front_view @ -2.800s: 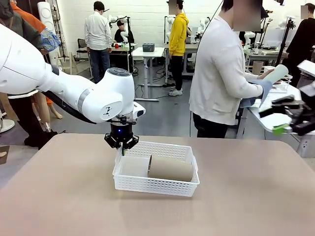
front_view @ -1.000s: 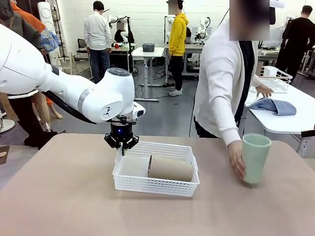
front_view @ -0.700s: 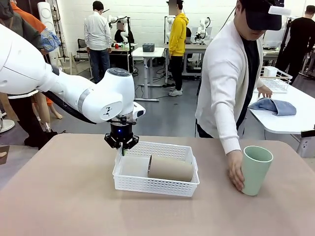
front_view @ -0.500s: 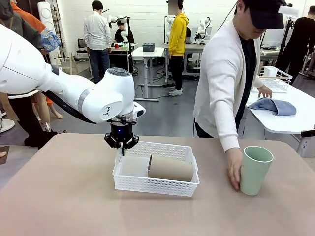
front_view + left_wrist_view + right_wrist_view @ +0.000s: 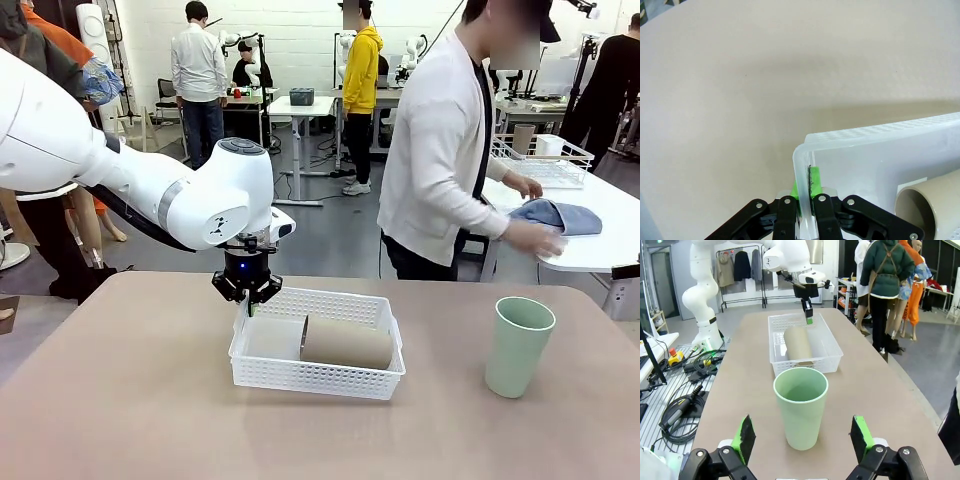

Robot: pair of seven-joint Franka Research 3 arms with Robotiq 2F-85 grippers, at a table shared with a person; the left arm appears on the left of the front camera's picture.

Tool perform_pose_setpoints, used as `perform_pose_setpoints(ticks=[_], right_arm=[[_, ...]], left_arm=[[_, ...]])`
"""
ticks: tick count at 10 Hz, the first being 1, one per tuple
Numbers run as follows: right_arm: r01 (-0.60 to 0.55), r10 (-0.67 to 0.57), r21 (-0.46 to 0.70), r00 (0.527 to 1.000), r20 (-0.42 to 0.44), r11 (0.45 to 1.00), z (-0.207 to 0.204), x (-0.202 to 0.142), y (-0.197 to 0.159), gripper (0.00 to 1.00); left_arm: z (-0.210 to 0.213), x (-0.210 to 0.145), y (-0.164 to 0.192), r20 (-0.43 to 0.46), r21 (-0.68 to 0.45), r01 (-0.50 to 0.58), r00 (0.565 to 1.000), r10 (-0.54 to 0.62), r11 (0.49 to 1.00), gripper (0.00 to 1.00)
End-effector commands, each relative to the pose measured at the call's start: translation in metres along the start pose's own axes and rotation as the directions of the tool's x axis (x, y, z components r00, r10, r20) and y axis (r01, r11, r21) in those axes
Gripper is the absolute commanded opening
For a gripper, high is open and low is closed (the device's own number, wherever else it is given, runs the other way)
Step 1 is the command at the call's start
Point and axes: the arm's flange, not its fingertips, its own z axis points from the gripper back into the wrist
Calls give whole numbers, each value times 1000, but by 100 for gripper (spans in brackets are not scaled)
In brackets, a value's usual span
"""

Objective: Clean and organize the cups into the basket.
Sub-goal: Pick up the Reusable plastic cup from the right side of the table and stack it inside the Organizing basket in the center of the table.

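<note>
Tan cup (image 5: 345,341) partly hidden behind basket (image 5: 310,376) wall.

I can read no text, number or brand from my station. The small dark marks on the white wrist housing (image 5: 215,230) of the left arm are too small for me to make out.

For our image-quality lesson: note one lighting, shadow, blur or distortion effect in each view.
Front view: even light, faint shadows under the basket and mint cup; the person's hand looks motion-blurred. Left wrist view: a soft shadow band lies across the table; the basket's rim looks bowed by the wide lens. Right wrist view: the mint cup is sharp, no glare.
</note>
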Motion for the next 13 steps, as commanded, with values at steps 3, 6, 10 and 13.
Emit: perform_pose_setpoints(ticks=[3, 6, 10, 13], right_arm=[[0, 0, -9, 1000, -6, 1000, -3, 0, 4, 100], [10, -10, 14, 999, -51, 1000, -36, -35, -14, 100], [82, -78, 36, 992, -103, 996, -79, -74, -39, 100], [108, -98, 68, 986, -134, 992, -98, -88, -44, 100]], left_arm=[[1, 0, -1, 1, -2, 0, 1000, 0, 1000, 0], [1, 0, -1, 1, -2, 0, 1000, 0, 1000, 0], [1, 0, -1, 1, -2, 0, 1000, 0, 1000, 0], [1, 0, -1, 1, -2, 0, 1000, 0, 1000, 0]])
